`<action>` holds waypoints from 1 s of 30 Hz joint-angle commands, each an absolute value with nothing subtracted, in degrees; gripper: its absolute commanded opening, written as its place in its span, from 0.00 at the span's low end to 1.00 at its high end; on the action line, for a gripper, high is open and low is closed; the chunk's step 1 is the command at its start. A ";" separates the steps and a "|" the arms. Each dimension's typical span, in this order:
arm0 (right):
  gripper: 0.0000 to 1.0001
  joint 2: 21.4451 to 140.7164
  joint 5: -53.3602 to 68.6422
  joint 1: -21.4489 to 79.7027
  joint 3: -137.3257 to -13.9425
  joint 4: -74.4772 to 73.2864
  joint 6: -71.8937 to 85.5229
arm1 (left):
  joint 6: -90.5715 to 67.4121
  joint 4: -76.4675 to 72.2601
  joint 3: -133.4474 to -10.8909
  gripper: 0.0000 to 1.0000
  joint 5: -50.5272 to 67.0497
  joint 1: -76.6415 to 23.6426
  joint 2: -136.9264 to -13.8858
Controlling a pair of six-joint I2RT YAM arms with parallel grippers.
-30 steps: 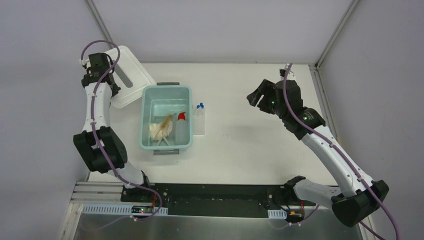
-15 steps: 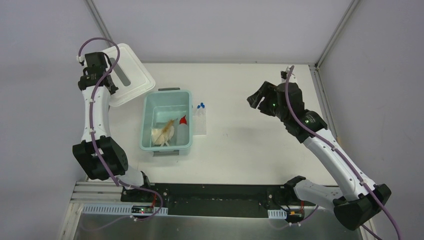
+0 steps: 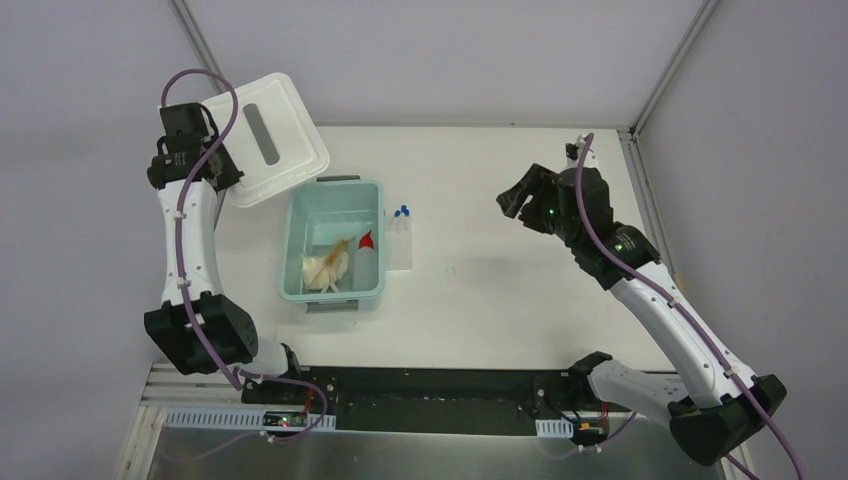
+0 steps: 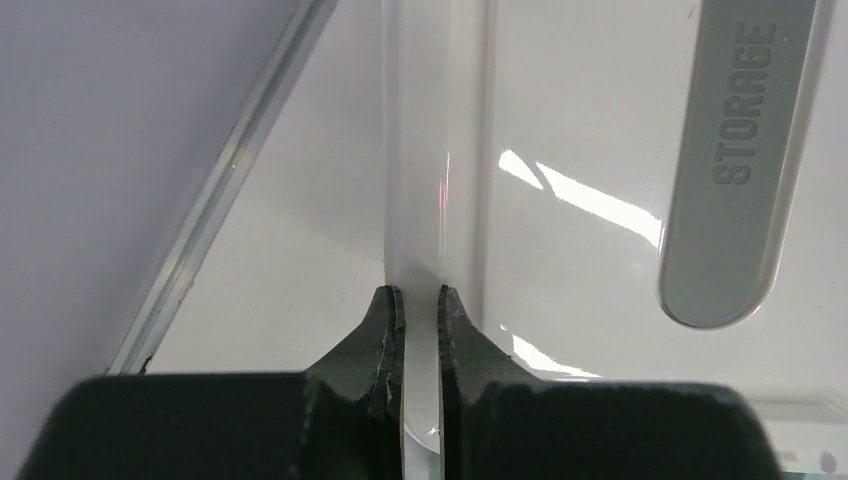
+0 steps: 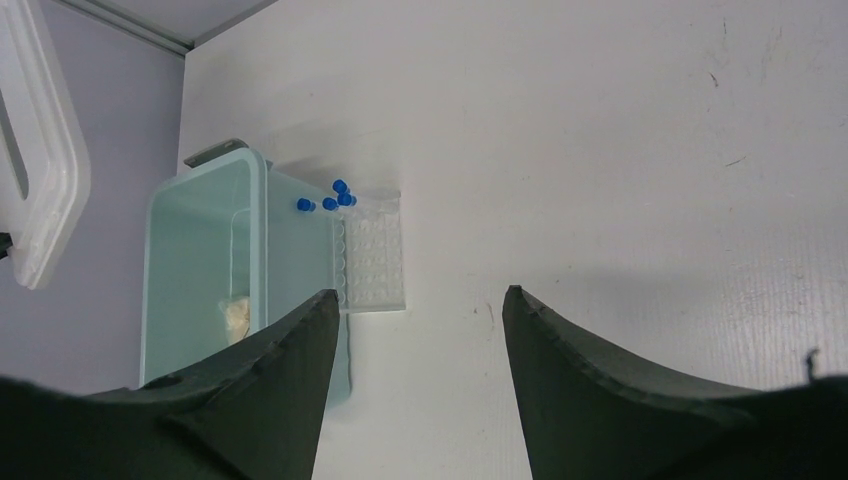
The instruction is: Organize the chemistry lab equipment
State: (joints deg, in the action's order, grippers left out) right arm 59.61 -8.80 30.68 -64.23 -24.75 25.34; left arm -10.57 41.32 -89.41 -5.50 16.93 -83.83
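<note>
Top external view: the left gripper is at the far left, clamped on the edge of the white lid. The lid is off the bin and tilted over the table's far-left corner. Left wrist view confirms this: the left gripper has both fingertips pinched on the thin lid rim, one on each face, and the grey handle marked STORAGE lies to the right. The right gripper hangs above the right half of the table, released, its jaws spread and nothing between them. It is well apart from every object. The pale teal bin sits left of centre, uncovered. Inside it, the white squeeze bottle with red spout lies against the right wall, and the wooden-handled tools lie beside it on a pale clump I cannot make out. The clear tube rack stands on the table touching the bin's right wall, with the blue-capped tubes at its far end. Right wrist view: the right gripper is open over bare table, with the tube rack, the blue-capped tubes and the bin ahead to its left.
</note>
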 commanded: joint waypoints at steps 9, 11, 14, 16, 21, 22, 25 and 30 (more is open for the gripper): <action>0.64 63.54 -7.09 35.05 -65.05 -21.98 28.05 | -6.07 55.51 -76.26 0.00 1.32 4.96 -68.55; 0.64 64.92 -7.74 37.20 -65.54 -21.37 28.77 | -5.79 57.18 -74.89 0.00 1.32 4.48 -67.61; 0.65 67.18 -9.62 41.05 -66.17 -19.97 29.69 | -4.97 59.08 -73.66 0.00 1.37 4.48 -65.94; 0.67 68.99 -11.16 44.04 -66.50 -18.62 30.35 | -4.57 60.03 -72.64 0.00 2.75 4.28 -65.26; 0.68 74.13 -14.55 50.69 -68.35 -15.25 31.29 | -4.18 61.46 -70.35 0.00 1.06 2.72 -64.36; 0.68 75.58 -15.12 51.97 -68.99 -14.75 31.29 | -4.06 61.66 -70.05 0.00 0.56 2.34 -64.16; 0.69 79.02 -16.63 55.25 -70.80 -13.32 31.00 | -2.97 62.09 -69.05 0.00 0.62 1.34 -62.98; 0.69 84.02 -15.92 57.32 -73.80 -11.96 31.71 | -1.85 61.94 -66.65 0.00 -2.58 0.17 -61.56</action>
